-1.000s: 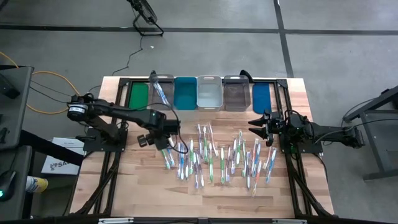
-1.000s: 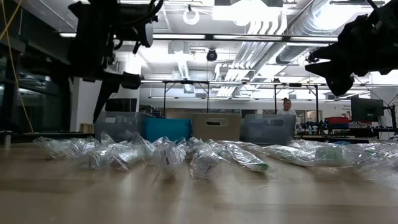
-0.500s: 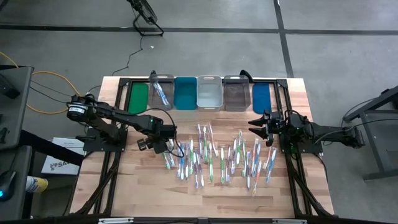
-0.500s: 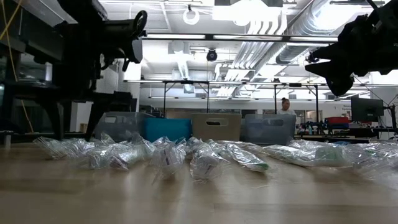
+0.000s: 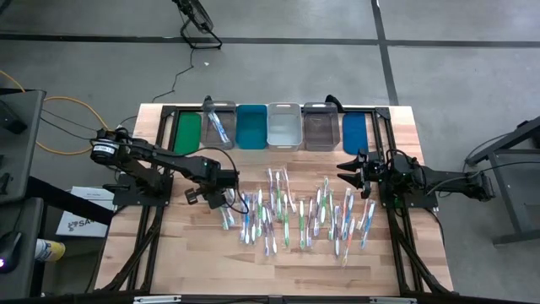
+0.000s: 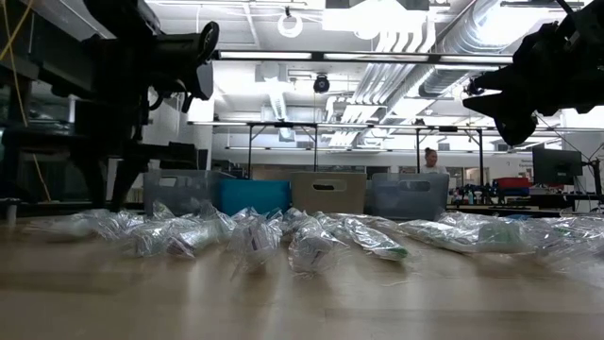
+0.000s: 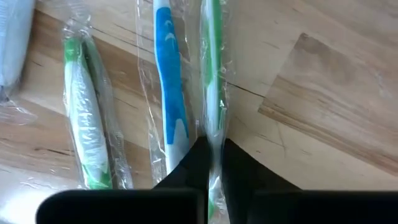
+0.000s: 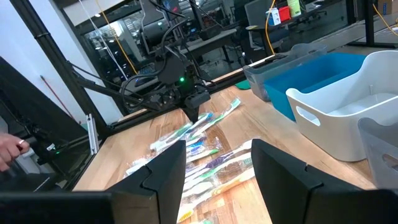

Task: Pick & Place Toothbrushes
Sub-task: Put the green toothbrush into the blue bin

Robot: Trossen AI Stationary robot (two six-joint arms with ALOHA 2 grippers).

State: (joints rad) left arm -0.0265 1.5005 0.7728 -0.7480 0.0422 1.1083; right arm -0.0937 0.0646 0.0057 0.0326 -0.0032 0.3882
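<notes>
In the high view the left gripper was down at the left end of the spread of wrapped toothbrushes across the middle of the wooden table; its wrist view showed the fingers pinched together on a green-handled toothbrush in clear wrap, with a blue-and-white toothbrush just beside it on the left of that frame. The right gripper hung at the right of centre above the table, near the blue bin, with its fingers spread apart and nothing between them. A row of bins ran along the top edge of the table, and the clear bin second from the left held one toothbrush.
</notes>
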